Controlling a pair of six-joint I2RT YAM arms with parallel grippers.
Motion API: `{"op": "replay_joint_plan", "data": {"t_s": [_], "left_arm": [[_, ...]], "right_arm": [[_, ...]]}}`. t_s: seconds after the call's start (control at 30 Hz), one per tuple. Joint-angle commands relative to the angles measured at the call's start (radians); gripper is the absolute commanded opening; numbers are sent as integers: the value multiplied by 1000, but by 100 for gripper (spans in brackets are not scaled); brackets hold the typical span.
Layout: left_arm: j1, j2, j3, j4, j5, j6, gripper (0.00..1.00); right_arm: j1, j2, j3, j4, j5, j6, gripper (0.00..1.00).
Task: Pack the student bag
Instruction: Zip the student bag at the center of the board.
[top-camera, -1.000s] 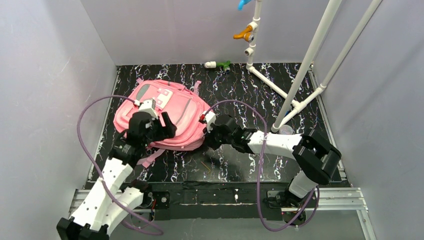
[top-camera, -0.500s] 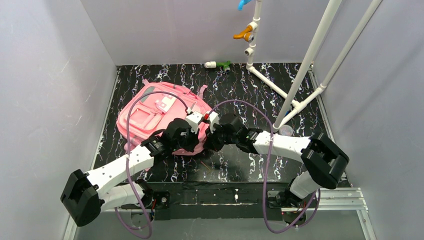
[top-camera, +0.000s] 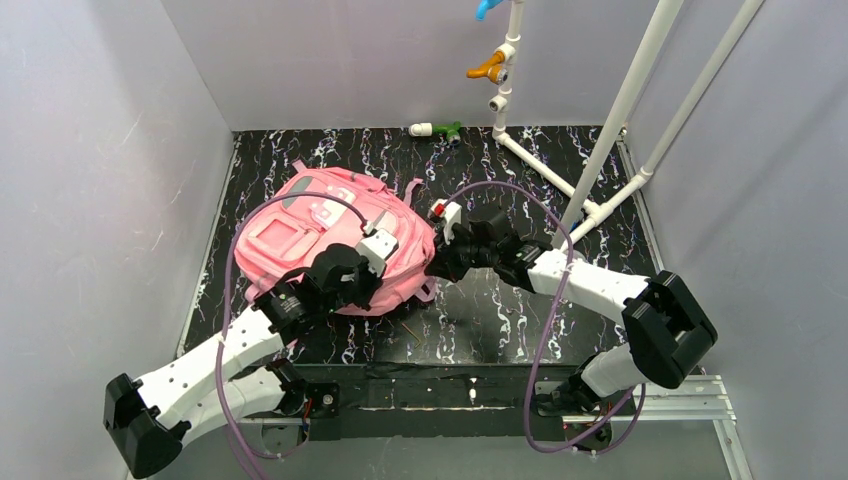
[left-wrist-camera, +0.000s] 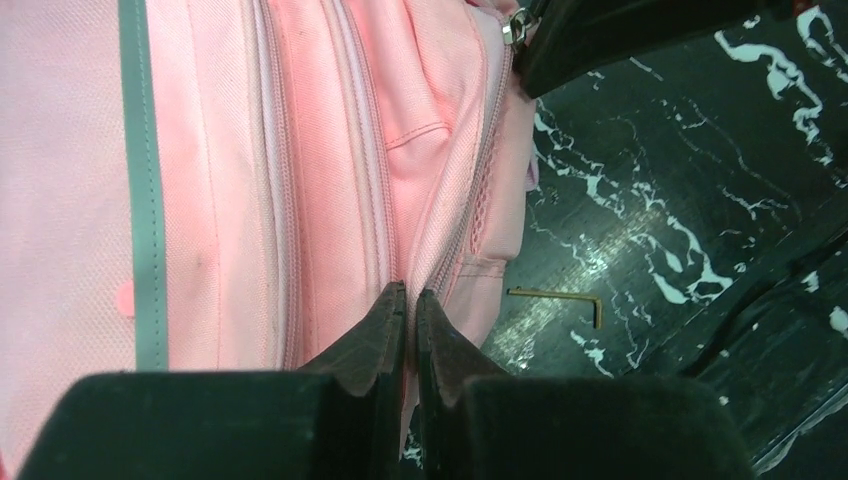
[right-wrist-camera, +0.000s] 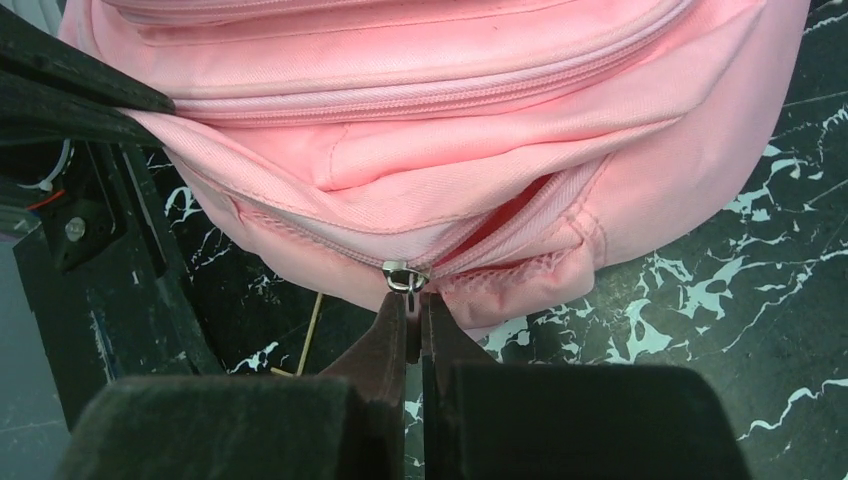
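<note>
on the left half of the black marbled table (top-camera: 470, 170): student bag (top-camera: 320, 230), lying flat, front pocket up.

at the bag's near right edge, left gripper (left-wrist-camera: 411, 300), pinched shut on a fold of pink fabric beside the zip track, seemingly to brace it. just right of that, at the bag's right corner, zip pull (right-wrist-camera: 404, 275), nipped between the tips of the right gripper (right-wrist-camera: 413, 305), clamped tight on it. behind the pull, a short stretch of zip (right-wrist-camera: 500, 215) parted, darker pink showing inside. off the bag's near edge, a small hex key (left-wrist-camera: 560, 296) on the table, untouched. well right of the bag, white pipe frame (top-camera: 600, 130).

progress, by judgement: early. opening of the compartment only just begun; nothing seen inside, nothing in either gripper to pack. left to do: draw the pull further round, spread the mouth, load, zip shut.

against half a second ago: bag dragged a little right and toward the arm bases; right gripper further right and back, in keeping with a pull on the zip; left gripper at much the same spot on the bag. against a full second ago: left gripper moved from the bag's near left part across to its right.
</note>
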Motion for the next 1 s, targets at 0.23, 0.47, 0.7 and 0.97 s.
{"op": "replay_joint_plan", "data": {"t_s": [0.23, 0.47, 0.7, 0.97], "left_arm": [[24, -135, 149, -349, -42, 79, 43], [23, 6, 104, -12, 117, -36, 64], [19, 156, 48, 146, 64, -4, 64], [19, 98, 35, -25, -43, 53, 3]], "right_arm": [[-49, -35, 40, -65, -64, -78, 1], [-20, -29, 97, -61, -147, -34, 1], [-13, -41, 133, -90, -155, -44, 1], [-7, -38, 182, -184, -112, -63, 1]]}}
